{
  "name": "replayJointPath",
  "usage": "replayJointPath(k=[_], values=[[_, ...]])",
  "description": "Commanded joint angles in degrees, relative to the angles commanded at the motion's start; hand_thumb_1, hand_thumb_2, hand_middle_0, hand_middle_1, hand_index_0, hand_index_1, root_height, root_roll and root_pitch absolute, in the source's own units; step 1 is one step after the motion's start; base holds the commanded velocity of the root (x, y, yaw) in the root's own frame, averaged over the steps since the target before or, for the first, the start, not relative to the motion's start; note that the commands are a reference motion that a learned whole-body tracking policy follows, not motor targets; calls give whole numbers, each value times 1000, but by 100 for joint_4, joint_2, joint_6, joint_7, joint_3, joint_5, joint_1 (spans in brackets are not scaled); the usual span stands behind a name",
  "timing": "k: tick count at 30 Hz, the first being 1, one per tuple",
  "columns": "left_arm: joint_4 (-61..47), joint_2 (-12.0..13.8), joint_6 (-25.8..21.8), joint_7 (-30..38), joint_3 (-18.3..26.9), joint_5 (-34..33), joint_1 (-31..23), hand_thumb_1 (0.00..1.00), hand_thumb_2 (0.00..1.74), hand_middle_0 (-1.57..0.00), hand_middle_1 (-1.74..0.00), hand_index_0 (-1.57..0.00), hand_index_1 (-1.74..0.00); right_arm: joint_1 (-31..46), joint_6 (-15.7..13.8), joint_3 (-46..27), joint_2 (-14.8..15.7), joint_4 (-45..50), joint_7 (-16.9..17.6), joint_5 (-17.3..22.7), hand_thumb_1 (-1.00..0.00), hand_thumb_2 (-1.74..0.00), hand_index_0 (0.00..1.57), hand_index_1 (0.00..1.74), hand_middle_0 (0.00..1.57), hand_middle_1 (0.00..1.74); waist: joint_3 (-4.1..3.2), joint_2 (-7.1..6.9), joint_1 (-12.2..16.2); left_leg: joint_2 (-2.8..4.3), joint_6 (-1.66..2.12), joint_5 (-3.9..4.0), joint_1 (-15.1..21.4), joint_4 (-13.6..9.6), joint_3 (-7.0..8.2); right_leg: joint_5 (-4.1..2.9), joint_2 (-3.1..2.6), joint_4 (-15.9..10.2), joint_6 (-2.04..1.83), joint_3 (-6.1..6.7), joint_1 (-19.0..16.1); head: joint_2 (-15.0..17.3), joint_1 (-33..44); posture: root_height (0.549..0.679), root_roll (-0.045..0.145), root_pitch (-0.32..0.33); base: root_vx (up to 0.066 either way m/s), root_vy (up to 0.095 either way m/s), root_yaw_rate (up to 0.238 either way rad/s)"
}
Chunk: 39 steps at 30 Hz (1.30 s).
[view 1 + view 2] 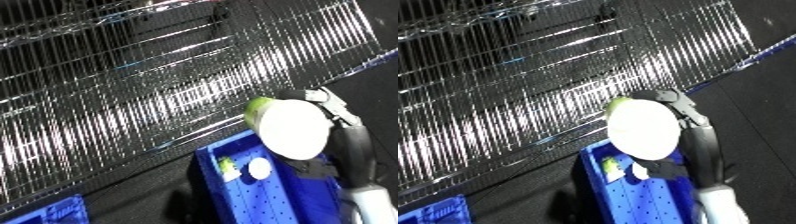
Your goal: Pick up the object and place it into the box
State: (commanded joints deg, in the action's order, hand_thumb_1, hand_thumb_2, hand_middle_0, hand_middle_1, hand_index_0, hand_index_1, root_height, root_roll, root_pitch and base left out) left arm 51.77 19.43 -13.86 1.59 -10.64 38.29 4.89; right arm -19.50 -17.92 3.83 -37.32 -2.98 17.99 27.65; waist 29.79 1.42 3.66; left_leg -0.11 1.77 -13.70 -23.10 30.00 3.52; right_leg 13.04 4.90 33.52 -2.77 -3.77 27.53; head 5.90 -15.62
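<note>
A green cylinder-shaped object [291, 129] with a round white end facing me hangs just over the far end of the blue bin [210, 167]. My right hand [693, 116] comes in from the lower right, its black fingers curled round the object's right side and back. A smaller green and white object [245, 169] lies inside the bin, below the held one. My left hand shows in neither view.
A large wire shelf [133, 100] fills the upper left and middle of the tilted view, close behind the bin. A second blue bin [53, 212] shows at the lower left corner. Dark floor lies at the right.
</note>
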Motion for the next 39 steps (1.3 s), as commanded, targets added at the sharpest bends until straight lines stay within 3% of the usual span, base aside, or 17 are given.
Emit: replayJointPath(k=[3, 6, 9, 12, 18, 22, 35, 39], values=[[-18, 19, -24, 11, 61, 35, -18, 0, 0, 0, 0, 0, 0, 469, -42, -139, 127, -161, -270, 616, -800, -1392, 1256, 1392, 1256, 1392, 0, -34, 98, 36, 5, -1, 45, -44, 51, -22, -36, -72, -14, 29, -25, 39, -149, 653, 61, 106, -58, -26, -164], [-12, 52, -30, 28, 40, 72, -3, 0, 0, 0, 0, 0, 0, 779, 174, -180, 272, -660, -868, 1654, -800, -1392, 1256, 1392, 1256, 1392, 0, -49, 152, 62, 16, -6, 90, -66, 82, -36, -54, -134, -12, 40, -73, 188, -389, 653, 61, 103, -56, -28, -135], [93, 64, -99, 31, -88, 110, 29, 0, 0, 0, 0, 0, 0, 849, 387, -169, 378, -1523, -1543, 2714, -650, -1131, 1020, 1131, 1020, 1131, 0, -33, 155, 63, 28, -24, 143, -61, 75, -45, -43, -185, 14, 36, -149, 260, -594, 654, 63, 95, -33, -31, -65], [181, 46, -192, 12, -248, 136, 36, 0, 0, 0, 0, 0, 0, 669, 398, -177, 370, -2257, -1803, 3258, -500, -870, 785, 870, 785, 870, 0, 38, 118, 31, 40, -24, 193, -80, 57, -61, -16, -229, 36, 29, -201, 302, -921, 655, 67, 90, -20, -19, 2], [261, 22, -170, -129, -386, 251, 78, 0, 0, 0, 0, 0, 0, 213, 428, -161, 356, -2922, -1697, 3375, -200, -348, 314, 348, 314, 348, 0, 253, 78, -77, 68, 33, 261, -180, 45, -71, 19, -295, 57, 45, -221, 413, -1264, 656, 78, 88, -18, 32, 1], [343, 6, -106, -208, -406, 295, 152, 0, 0, 0, 0, 0, 0, 69, 503, -91, 403, -3141, -1541, 3328, 0, 0, 0, 0, 0, 0, 0, 328, 76, -122, 68, 51, 288, -219, 41, -72, 22, -321, 63, 62, -230, 540, -1453, 656, 82, 87, -11, 24, -3], [497, -51, -172, -325, -495, 316, 225, 0, 0, 0, 0, 0, 0, 5, 384, -90, 444, -3623, -1503, 3086, 0, 0, 0, 0, 0, 0, 0, 398, 75, -193, 54, 68, 352, -263, 3, -88, 14, -334, 68, 75, -267, 758, -1633, 657, 86, 81, 0, 5, 10], [491, -38, -156, -349, -483, 322, 228, 0, 0, 0, 0, 0, 0, 26, 474, -66, 451, -3602, -1656, 3006, 0, 0, 0, 0, 0, 0, 0, 394, 70, -198, 52, 76, 351, -264, -5, -86, 2, -321, 69, 78, -264, 821, -1544, 657, 85, 80, 0, 5, 11]])
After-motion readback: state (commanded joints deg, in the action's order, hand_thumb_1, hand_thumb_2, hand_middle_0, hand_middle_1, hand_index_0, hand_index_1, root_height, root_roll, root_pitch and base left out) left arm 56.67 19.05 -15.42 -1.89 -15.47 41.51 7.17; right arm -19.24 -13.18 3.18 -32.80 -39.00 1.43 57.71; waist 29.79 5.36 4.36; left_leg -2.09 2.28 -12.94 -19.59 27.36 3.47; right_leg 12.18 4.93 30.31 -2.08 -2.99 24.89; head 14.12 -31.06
